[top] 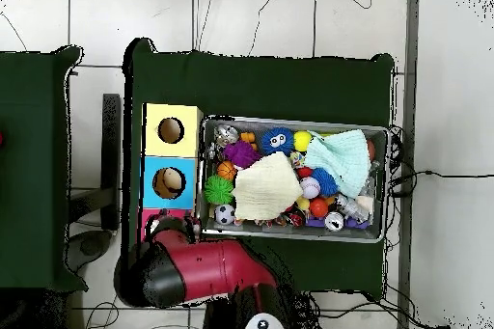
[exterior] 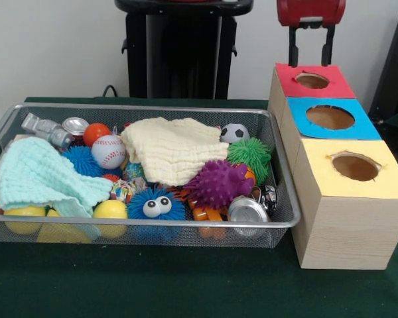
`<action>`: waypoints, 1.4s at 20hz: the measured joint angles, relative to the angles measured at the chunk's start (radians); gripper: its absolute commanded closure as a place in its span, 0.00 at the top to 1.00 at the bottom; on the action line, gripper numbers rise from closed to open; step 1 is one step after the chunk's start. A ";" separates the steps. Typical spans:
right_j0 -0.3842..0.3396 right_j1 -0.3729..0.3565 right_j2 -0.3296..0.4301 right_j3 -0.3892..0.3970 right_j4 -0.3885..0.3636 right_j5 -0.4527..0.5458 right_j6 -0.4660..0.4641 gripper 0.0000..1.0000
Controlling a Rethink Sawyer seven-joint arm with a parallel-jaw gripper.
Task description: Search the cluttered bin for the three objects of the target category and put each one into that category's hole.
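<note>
The silver wire mesh bin (exterior: 6, 126) on the green counter (exterior: 186, 285) is packed with balls, cloths and cans. Nothing can be seen inside the red-topped hole (exterior: 312, 80), blue-topped hole (exterior: 330, 117) or yellow-topped hole (exterior: 355, 167). The black claw (exterior: 311, 46) hangs above the red hole, apart and empty. All three picks seem left.

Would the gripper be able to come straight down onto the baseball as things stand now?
Probably yes. The baseball lies uncovered on top of the clutter in the bin, clear of both cloths. The gripper hangs above the red box, outside the bin, so it would have to travel across first.
</note>
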 measured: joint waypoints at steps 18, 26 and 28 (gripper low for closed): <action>-0.058 0.166 -0.071 -0.077 -0.091 -0.117 0.000 1.00; -0.046 0.274 -0.116 -0.082 -0.117 -0.251 0.000 1.00; -0.043 0.292 -0.124 -0.084 -0.117 -0.268 0.000 1.00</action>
